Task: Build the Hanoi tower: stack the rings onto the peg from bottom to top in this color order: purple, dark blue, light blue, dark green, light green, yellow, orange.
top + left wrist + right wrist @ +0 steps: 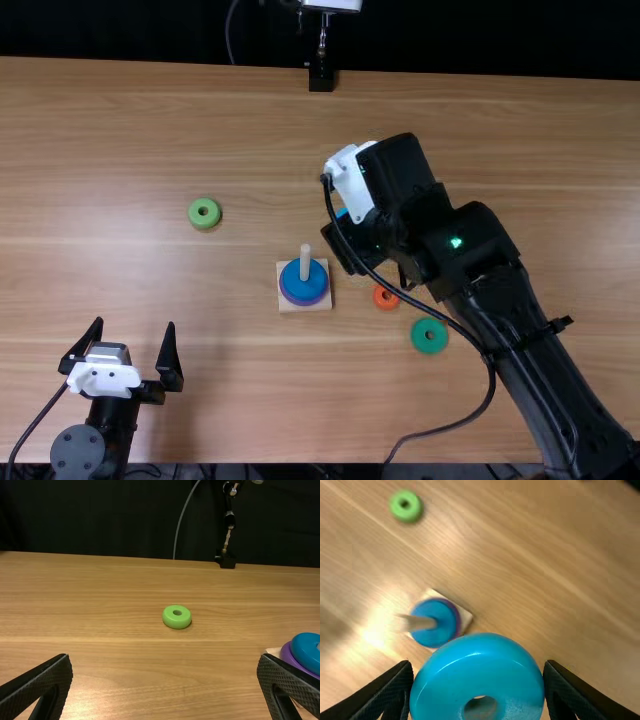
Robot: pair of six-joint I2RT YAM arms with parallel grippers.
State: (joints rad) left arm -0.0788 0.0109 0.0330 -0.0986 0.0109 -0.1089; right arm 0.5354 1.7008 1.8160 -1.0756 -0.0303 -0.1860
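Note:
In the top view my right gripper hangs right of the peg, with a bit of the light blue ring showing beside it. The right wrist view has my right gripper shut on the light blue ring. On the peg's square base the dark blue ring lies over the purple ring. My left gripper, also in the left wrist view, stands open at the near left, holding nothing. The light green ring lies left of the peg.
On the table, an orange ring and a dark green ring lie right of the base, close to the right arm and its loose cable. A black stand is at the far edge.

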